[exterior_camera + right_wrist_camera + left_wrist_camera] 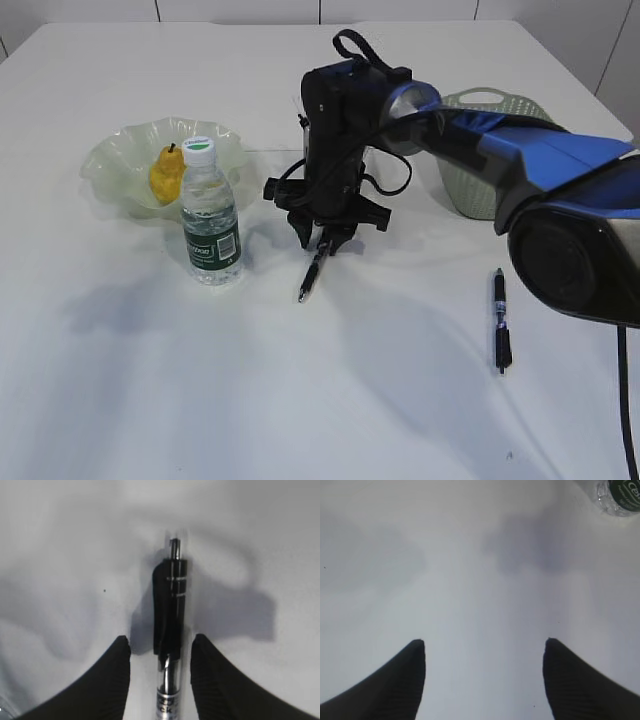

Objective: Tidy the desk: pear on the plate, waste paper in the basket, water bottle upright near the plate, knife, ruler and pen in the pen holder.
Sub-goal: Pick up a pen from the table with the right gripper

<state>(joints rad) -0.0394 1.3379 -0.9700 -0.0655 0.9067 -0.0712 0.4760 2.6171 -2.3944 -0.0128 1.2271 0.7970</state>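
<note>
My right gripper point(322, 243) point(160, 642) reaches across the middle and stands open low over the table. Its two fingers straddle a black-and-clear pen point(310, 275) point(170, 605), with a gap on each side of the barrel. A second pen point(500, 320) lies to the right. The yellow pear point(167, 175) rests in the pale-green wavy plate point(110, 160). Just in front of the plate the water bottle point(210, 220) point(620, 495) stands upright. My left gripper point(484, 645) is open above bare table. The basket point(480, 150) sits behind my right arm. Waste paper, knife, ruler and pen holder are out of view.
My right arm's blue and black links point(500, 150) cross from the right edge and cover part of the basket. The white table point(150, 380) stretches bare at the front left.
</note>
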